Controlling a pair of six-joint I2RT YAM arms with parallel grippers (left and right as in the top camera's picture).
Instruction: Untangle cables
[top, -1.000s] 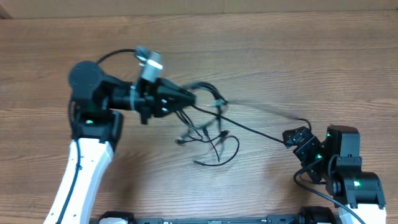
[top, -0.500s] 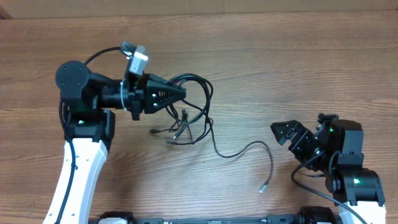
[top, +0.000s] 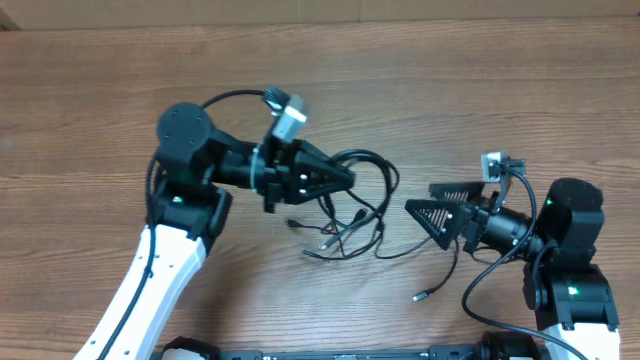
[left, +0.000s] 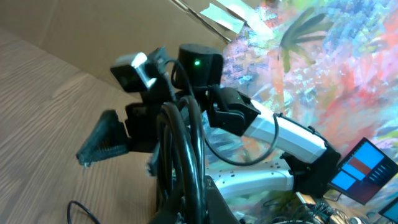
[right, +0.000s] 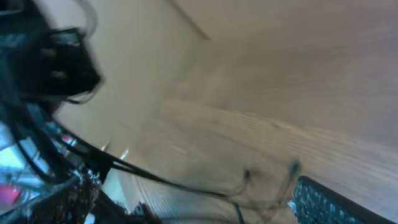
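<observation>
Left arm came in from the table's (top: 520, 90) near edge, at the left. The left gripper (top: 345, 178) pointed right, fingers pinched together on the cables (top: 350, 225). The left wrist view agreed: black loops (left: 181, 143) rose straight out of the closed fingers.

Bundle layout, overhead:
- one big loop (top: 385, 170) arched off the left fingertips to the right
- the knotted part hung or lay just below and right of that tip, between the two arms; couldn't tell whether it touched the wood
- one loose strand ran right from the knot, passed under the right gripper, then dropped toward the near edge and ended in a small plug (top: 420, 296)

So the long axis ran roughly left-right, from the left pinch out to the free tail.

The right gripper (top: 420, 197) faced left with fingers spread wide and nothing between them. Its tip was near the big loop but apart from it. The right wrist view was blurred; it showed thin strands (right: 168, 180) crossing ahead of one finger pad (right: 336, 202), and a dark gripper with black cables at the left.

My read: left was acting as the anchor and right was the working arm. The tail and plug were much nearer the right gripper, lying below and slightly behind its tip. It looked to need a drop down or a slight back-off to reach that strand. Main risk looked like catching the arm's own thicker wire (top: 470, 290), just beside the plug.
</observation>
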